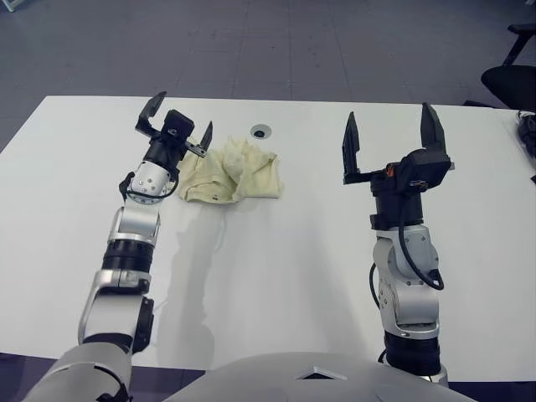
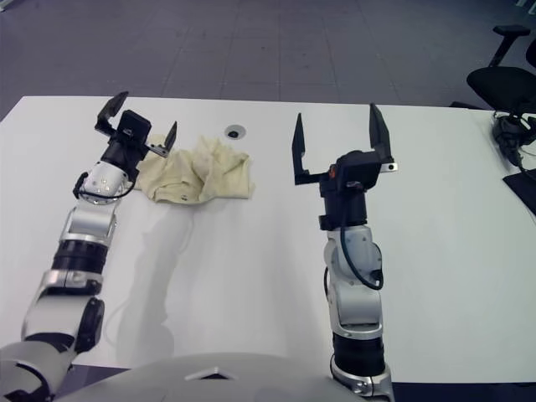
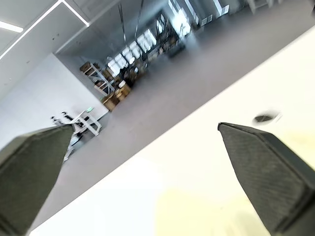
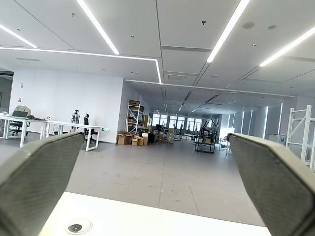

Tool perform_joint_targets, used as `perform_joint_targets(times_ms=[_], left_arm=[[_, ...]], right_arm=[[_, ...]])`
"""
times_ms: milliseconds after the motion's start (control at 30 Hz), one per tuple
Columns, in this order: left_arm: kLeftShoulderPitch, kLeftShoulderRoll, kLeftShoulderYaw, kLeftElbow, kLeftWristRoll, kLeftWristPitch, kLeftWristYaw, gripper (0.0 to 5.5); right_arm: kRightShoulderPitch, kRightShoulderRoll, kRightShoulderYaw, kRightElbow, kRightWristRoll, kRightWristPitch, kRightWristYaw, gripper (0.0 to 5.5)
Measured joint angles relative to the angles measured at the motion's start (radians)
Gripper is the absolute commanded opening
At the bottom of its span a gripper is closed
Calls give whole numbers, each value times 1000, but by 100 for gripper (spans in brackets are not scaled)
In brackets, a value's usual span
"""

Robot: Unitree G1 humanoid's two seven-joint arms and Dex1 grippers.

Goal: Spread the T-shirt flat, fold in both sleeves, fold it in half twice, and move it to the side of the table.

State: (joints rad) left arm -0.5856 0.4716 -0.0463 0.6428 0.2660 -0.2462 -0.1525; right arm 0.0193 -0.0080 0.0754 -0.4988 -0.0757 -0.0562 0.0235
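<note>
An open hall with grey floor tiles and strip ceiling lights lies behind a white worktop [image 1: 276, 276]; a dark office chair [image 1: 511, 79] stands off its far right corner. The T-shirt [image 1: 239, 172] lies on the far half of the worktop, left of centre, just on the near side of a round cable port [image 1: 261, 131]. As the garment is bunched, the step in hand is judged to be the first one, spreading it flat. The left end effector [image 1: 181, 120] hangs at the shirt's left edge with its fingers parted and nothing between them; whether the nearer finger touches the cloth cannot be told. The right end effector [image 1: 391, 121] points upward, spread wide and empty, well apart from the shirt on its right. To do the step well, each end effector should probably pinch a single outer layer at opposite edges, not the heaped middle. The two should then draw apart low over the surface, so that the cloth slides open rather than lifting as a lump. The right arm would first need to cross to the shirt's right edge. The shirt is pale yellow, soft and limp, gathered into a compact heap with deep creases and a raised ridge across its centre. Sleeves, collar and hem cannot be told apart.
</note>
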Motion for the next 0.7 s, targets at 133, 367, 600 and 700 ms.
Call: perform_joint_targets(times_ms=[133, 367, 600, 700], left_arm=[[-127, 48, -125, 329, 171, -58, 116, 540], [-187, 57, -350, 544, 402, -83, 264, 540], [-191, 33, -286, 553, 235, -126, 89, 540], [-118, -26, -203, 454, 54, -148, -83, 540]], right_arm=[[0, 6, 12, 7, -4, 0, -2, 538], [1, 13, 25, 7, -17, 0, -4, 538], [4, 13, 39, 5, -23, 0, -7, 538], [12, 14, 53, -4, -39, 0, -16, 538]])
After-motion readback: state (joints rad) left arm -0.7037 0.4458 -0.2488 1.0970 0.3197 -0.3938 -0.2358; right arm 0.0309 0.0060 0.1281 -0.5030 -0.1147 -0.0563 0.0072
